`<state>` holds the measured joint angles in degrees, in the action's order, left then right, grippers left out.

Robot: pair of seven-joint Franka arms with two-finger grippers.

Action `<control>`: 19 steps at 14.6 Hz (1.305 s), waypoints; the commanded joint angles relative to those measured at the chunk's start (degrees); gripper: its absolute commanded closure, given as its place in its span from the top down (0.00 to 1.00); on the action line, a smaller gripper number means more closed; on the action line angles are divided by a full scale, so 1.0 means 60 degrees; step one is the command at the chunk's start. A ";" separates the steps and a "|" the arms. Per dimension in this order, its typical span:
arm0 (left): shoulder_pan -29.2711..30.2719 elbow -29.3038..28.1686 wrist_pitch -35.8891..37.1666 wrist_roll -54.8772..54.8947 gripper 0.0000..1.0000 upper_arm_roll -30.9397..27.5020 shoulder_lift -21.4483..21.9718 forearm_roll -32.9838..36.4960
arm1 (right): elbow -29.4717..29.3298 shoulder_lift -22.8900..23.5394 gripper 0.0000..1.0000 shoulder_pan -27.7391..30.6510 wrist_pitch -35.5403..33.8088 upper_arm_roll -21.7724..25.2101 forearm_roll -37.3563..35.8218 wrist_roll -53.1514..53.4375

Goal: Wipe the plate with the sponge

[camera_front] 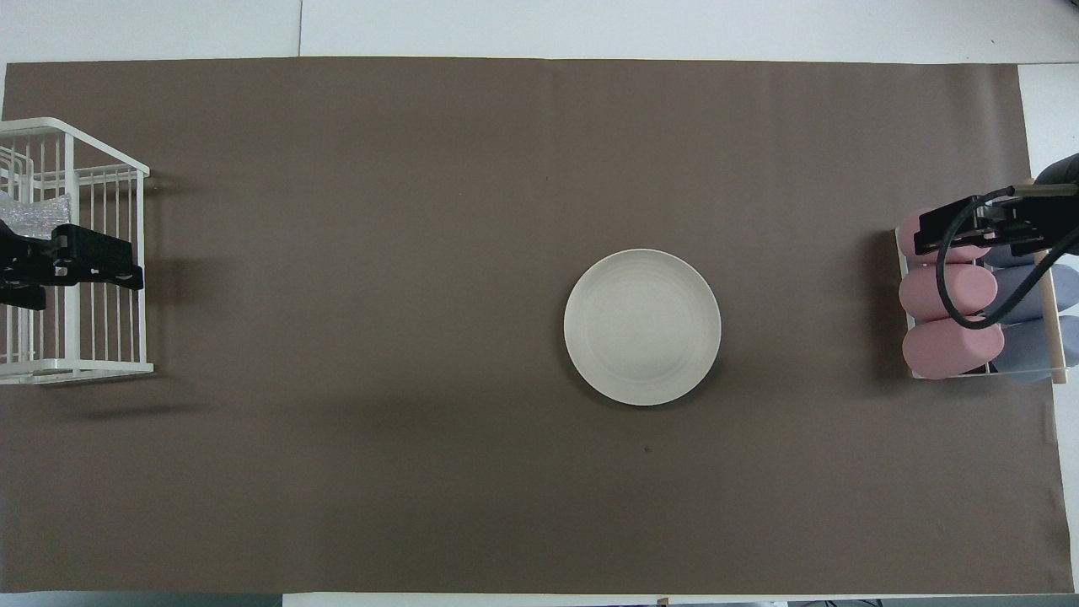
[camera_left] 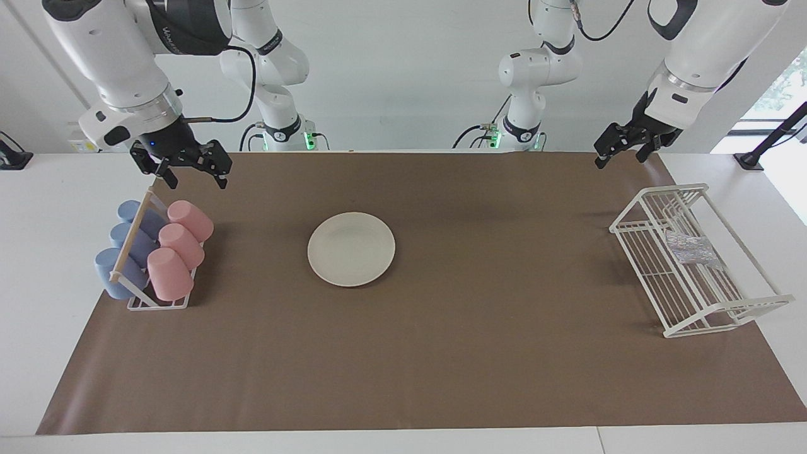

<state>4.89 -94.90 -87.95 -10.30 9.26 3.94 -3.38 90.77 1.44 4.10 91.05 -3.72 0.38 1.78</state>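
The cream-white plate lies flat on the brown mat near the middle of the table; it also shows in the overhead view. The silvery-grey sponge lies inside the white wire rack at the left arm's end; in the overhead view the sponge is partly covered by my left gripper. My left gripper hangs open and empty in the air above the rack, well clear of it; it also shows from above. My right gripper is open and empty, raised over the cup holder.
A white wire holder with a wooden bar carries three pink cups and three blue cups at the right arm's end. The brown mat covers most of the table.
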 commanded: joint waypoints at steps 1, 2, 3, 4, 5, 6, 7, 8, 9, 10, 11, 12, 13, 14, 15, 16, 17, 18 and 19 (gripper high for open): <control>-0.0590 -0.1131 -0.0824 0.0134 1.00 -0.0340 0.0486 -0.0227 | 0.0048 -0.0093 1.00 0.0078 0.0045 -0.0069 0.0142 0.0158; -0.1189 -0.1088 -0.0795 0.0148 1.00 -0.0952 0.0442 -0.0213 | 0.0034 -0.0093 1.00 0.0078 0.0045 -0.0069 0.0127 0.0158; -0.1717 -0.1015 -0.0679 0.0149 1.00 -0.1466 0.0427 -0.0198 | 0.0034 -0.0093 1.00 0.0078 0.0045 -0.0069 0.0127 0.0158; -0.2041 -0.0971 -0.0620 0.0149 1.00 -0.1775 0.0369 -0.0198 | 0.0034 -0.0093 1.00 0.0078 0.0045 -0.0069 0.0127 0.0158; -0.2117 -0.0898 -0.0532 0.0134 1.00 -0.1793 0.0310 -0.0198 | 0.0048 -0.0093 1.00 0.0078 0.0016 -0.0069 0.0127 0.0158; -0.2132 -0.0680 -0.0357 0.0134 1.00 -0.1779 0.0179 -0.0169 | 0.0048 -0.0093 1.00 0.0078 0.0001 -0.0069 0.0127 0.0129; -0.2147 -0.0315 -0.0123 0.0134 1.00 -0.1778 0.0033 -0.0140 | 0.0048 -0.0093 1.00 0.0092 -0.0013 -0.0069 0.0127 0.0114; -0.2147 -0.0123 0.0082 0.0134 1.00 -0.1778 -0.0012 0.0020 | 0.0048 -0.0093 1.00 0.0092 0.0001 -0.0069 0.0127 0.0114; -0.2147 -0.0092 0.0185 0.0134 1.00 -0.1691 -0.0013 0.0428 | 0.0048 -0.0093 1.00 0.0092 -0.0013 -0.0069 0.0127 0.0129; -0.2191 -0.0120 0.0172 0.0148 1.00 -0.1618 0.0002 0.0780 | 0.0048 -0.0093 1.00 0.0078 -0.0028 -0.0069 0.0127 0.0129; -0.2206 -0.0150 0.0056 0.0134 1.00 -0.1588 0.0017 0.0798 | 0.0048 -0.0107 1.00 0.0078 -0.0043 -0.0069 0.0127 0.0129; -0.2206 -0.0179 -0.0003 0.0134 1.00 -0.1588 0.0031 0.0798 | 0.0048 -0.0107 1.00 0.0078 -0.0043 -0.0069 0.0127 0.0129; -0.2206 -0.0223 -0.0004 0.0134 1.00 -0.1588 0.0046 0.0798 | 0.0048 -0.0107 1.00 0.0078 -0.0043 -0.0083 0.0127 0.0143; -0.2206 -0.0281 -0.0004 0.0148 1.00 -0.1588 0.0075 0.0783 | 0.0048 -0.0107 1.00 0.0078 -0.0028 -0.0083 0.0127 0.0143; -0.2206 -0.0354 -0.0018 0.0163 1.00 -0.1588 0.0119 0.0769 | 0.0048 -0.0107 1.00 0.0063 -0.0028 -0.0083 0.0113 0.0143; -0.2191 -0.0399 -0.0048 0.0149 1.00 -0.1588 0.0134 0.0754 | 0.0048 -0.0122 1.00 -0.0068 -0.0028 -0.0083 0.0113 0.0143; -0.2191 -0.0385 -0.0033 0.0149 1.00 -0.1588 0.0134 0.0754 | 0.0048 -0.0108 1.00 -0.0083 -0.0043 -0.0083 0.0113 0.0143; -0.2206 -0.0384 -0.0033 0.0163 1.00 -0.1574 0.0134 0.0754 | 0.0048 -0.0122 1.00 -0.0098 -0.0057 -0.0083 0.0113 0.0158; -0.2206 -0.0384 -0.0033 0.0163 1.00 -0.1573 0.0134 0.0754 | 0.0048 -0.0108 1.00 -0.0098 -0.0072 -0.0083 0.0113 0.0158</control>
